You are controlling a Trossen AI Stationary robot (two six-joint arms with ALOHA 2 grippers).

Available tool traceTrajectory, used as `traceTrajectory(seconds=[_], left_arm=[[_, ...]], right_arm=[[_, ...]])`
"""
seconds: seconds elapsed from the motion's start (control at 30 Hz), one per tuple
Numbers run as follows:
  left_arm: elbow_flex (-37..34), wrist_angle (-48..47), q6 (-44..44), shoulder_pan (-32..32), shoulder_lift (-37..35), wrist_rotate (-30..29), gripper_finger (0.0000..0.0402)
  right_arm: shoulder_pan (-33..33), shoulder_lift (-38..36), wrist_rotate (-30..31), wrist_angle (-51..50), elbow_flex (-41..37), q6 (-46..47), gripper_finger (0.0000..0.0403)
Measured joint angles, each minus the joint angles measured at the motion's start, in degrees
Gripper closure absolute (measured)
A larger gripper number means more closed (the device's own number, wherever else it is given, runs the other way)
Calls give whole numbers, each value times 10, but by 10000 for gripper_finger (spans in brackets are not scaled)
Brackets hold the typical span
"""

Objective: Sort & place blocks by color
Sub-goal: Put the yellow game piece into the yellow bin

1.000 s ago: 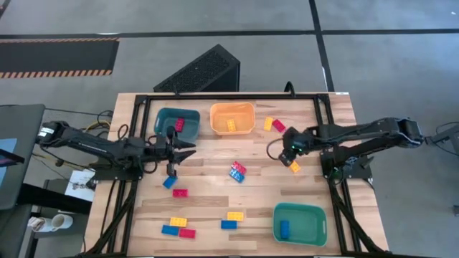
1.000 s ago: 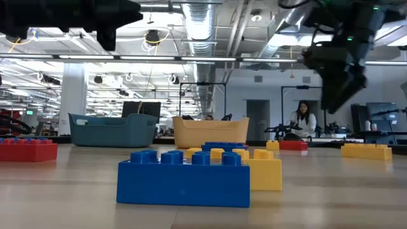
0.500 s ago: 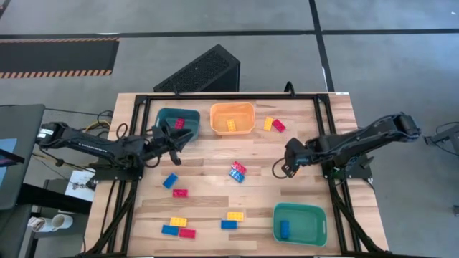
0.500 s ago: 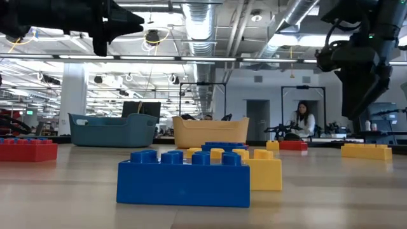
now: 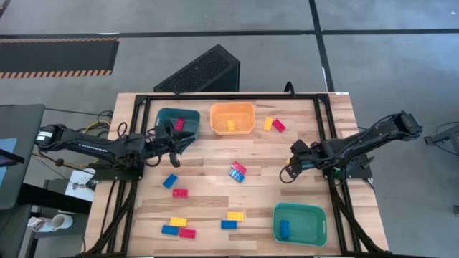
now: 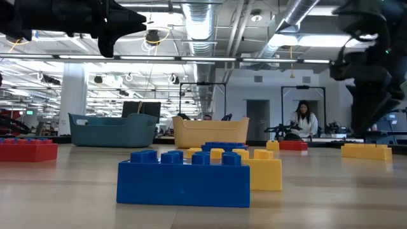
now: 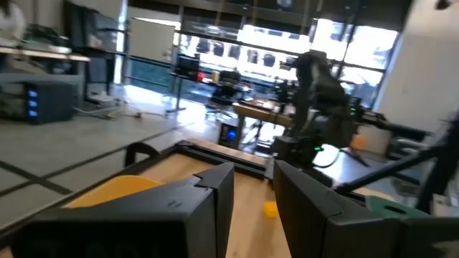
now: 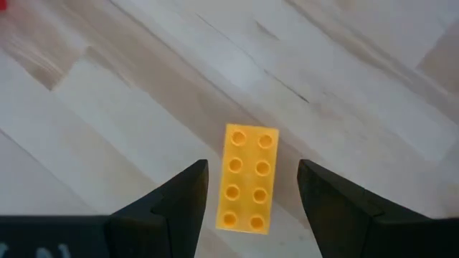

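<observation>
My right gripper [image 5: 285, 174] [image 8: 252, 170] is open and points down over a yellow studded block [image 8: 247, 179], which lies flat on the table; one finger stands off each long side. In the low view this gripper [image 6: 372, 117] hangs above that block [image 6: 365, 151]. My left gripper [image 5: 179, 140] [image 7: 254, 186] is held level above the table beside the dark teal bin [image 5: 166, 115]. It is open by a narrow gap and holds nothing. Several red, yellow and blue blocks lie loose, among them a blue [image 5: 170, 180] and a red one [image 5: 180, 193].
An orange bin [image 5: 247, 115] holds a yellow block, the dark teal bin a red one [image 5: 179, 124], and a teal bin [image 5: 312, 215] at the near right a blue one. A blue-red cluster [image 5: 237, 170] lies mid-table. More blocks lie along the near edge. A person shows far behind.
My right gripper has moved toward the table's near edge and somewhat to the right, ending over the yellow block. My left gripper has stayed roughly level and has moved toward the far edge, closer to the dark teal bin.
</observation>
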Motion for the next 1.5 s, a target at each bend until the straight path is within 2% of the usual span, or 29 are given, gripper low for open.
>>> traceTrajectory(seconds=[0.17,0.8,0.9,1.13,1.23,1.3,1.37,1.5], left_arm=[[0,-2,-7,7,1,12,315],[0,1,-7,7,7,12,315],[0,1,-4,7,7,10,315],[0,0,2,7,7,7,315],[0,0,2,7,7,7,315],[0,0,2,7,7,7,315],[0,0,2,7,7,8,315],[0,0,2,7,7,8,315]], right_arm=[[0,-28,-32,65,-34,-5,162],[-56,-13,-31,47,-34,-97,169],[-62,-13,-33,45,-21,-106,196],[-65,-13,-31,39,22,-123,340],[-68,-13,-40,39,29,-127,370],[-68,-13,-64,34,29,-128,364],[-66,-12,-77,25,29,-127,339],[-55,-12,-79,12,29,-127,247]])
